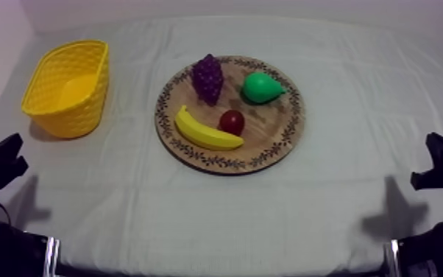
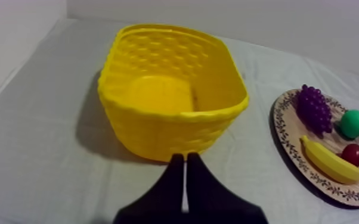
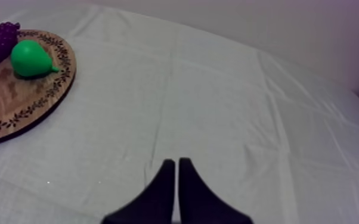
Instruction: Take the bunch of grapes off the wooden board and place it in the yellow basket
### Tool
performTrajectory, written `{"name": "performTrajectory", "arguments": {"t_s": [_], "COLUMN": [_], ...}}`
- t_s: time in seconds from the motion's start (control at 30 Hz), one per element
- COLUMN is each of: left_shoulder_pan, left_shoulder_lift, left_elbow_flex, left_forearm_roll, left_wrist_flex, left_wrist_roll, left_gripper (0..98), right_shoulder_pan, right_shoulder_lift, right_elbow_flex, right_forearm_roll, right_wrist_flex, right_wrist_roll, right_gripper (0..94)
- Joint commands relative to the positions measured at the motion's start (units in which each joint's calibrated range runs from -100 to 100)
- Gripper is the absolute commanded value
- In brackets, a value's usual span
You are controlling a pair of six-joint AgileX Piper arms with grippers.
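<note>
A purple bunch of grapes [image 1: 207, 76] lies at the far left of the round wooden board [image 1: 283, 132], beside a green pear [image 1: 260, 88]. The yellow basket [image 1: 68, 88] stands far left of the board. My left gripper [image 1: 4, 158] hovers at the table's left, my right gripper [image 1: 436, 160] at its right. In the left wrist view my left gripper [image 2: 185, 159] is shut on nothing, just short of the basket [image 2: 170, 95], with the grapes [image 2: 313, 108] on the board [image 2: 284, 132] beyond. My right gripper [image 3: 176, 164] is shut over bare cloth; the grapes [image 3: 0, 40] are far off.
A banana [image 1: 206, 131] and a small red fruit [image 1: 231, 121] lie on the board's near half. The grey-white cloth [image 1: 357, 88] spreads around board and basket. A pale wall rises beyond the table's far edge.
</note>
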State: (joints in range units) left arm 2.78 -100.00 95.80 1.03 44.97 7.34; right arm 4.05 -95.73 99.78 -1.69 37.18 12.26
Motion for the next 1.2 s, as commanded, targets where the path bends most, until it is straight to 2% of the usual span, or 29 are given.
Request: {"name": "performTrajectory", "arguments": {"t_s": [0.0, 0.67, 0.8, 0.9, 1.03, 1.17], "left_shoulder_pan": [0.0, 0.0, 0.0, -0.3, 0.2, 1.4], "left_shoulder_lift": [0.0, 0.0, 0.0, 0.6, 6.9, 17.2], "left_elbow_flex": [0.0, 0.0, 1.1, -0.7, -9.9, -23.2], "left_forearm_roll": [-0.03, -0.05, 0.57, 0.96, -0.47, -2.20], "left_wrist_flex": [0.1, 0.1, -3.6, -5.3, -4.8, -0.7], "left_wrist_roll": [0.0, 0.0, -4.2, -6.1, -6.6, -6.1], "left_gripper": [0.0, 0.0, 0.0, 0.0, 0.0, 0.0], "right_shoulder_pan": [0.0, 0.0, 0.0, 0.0, 0.0, 0.0], "right_shoulder_lift": [0.0, 0.0, 0.0, 0.0, 0.0, 0.0], "right_elbow_flex": [0.0, 0.0, 0.0, 0.0, 0.0, 0.0], "right_forearm_roll": [0.0, 0.0, 0.0, 0.0, 0.0, 0.0], "right_wrist_flex": [0.0, 0.0, 0.0, 0.0, 0.0, 0.0], "right_wrist_roll": [0.0, 0.0, 0.0, 0.0, 0.0, 0.0], "right_gripper": [0.5, 0.5, 0.5, 0.5, 0.5, 0.5]}}
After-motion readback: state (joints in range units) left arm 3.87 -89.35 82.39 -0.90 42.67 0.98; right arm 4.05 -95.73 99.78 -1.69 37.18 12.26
